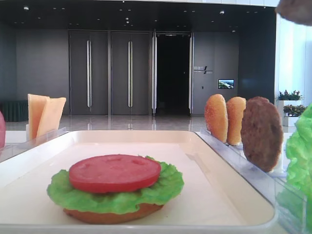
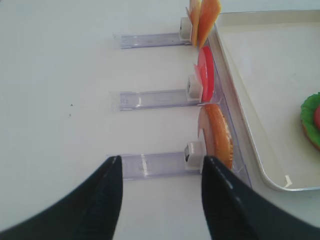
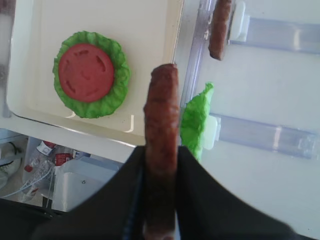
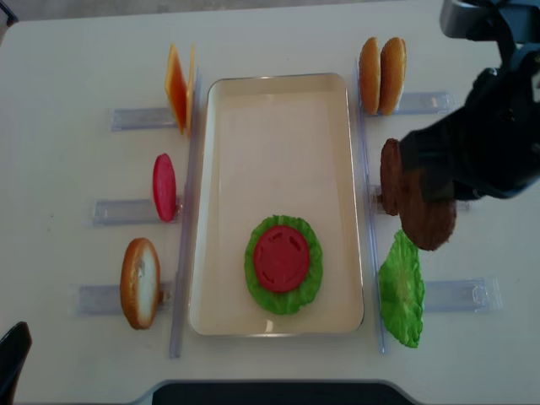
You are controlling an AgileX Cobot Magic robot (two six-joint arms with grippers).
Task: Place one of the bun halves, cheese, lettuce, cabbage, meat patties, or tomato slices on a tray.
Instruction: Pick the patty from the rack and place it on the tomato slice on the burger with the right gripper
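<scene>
My right gripper (image 3: 161, 165) is shut on a brown meat patty (image 3: 161, 115), held edge-on in the air. From above, this patty (image 4: 428, 221) hangs just right of the cream tray (image 4: 278, 101), over the right racks. On the tray a red tomato slice (image 4: 282, 257) lies on lettuce (image 4: 257, 287), and the low view shows a bun half (image 1: 112, 214) under them. A second patty (image 4: 390, 175) stands in its rack. My left gripper (image 2: 161, 170) is open and empty, well above the table beside a bun half (image 2: 220, 137).
Right of the tray stand two bun halves (image 4: 381, 74) and a lettuce leaf (image 4: 402, 289) in clear racks. On the left side are cheese slices (image 4: 177, 84), a tomato slice (image 4: 164, 186) and a bun half (image 4: 140, 282).
</scene>
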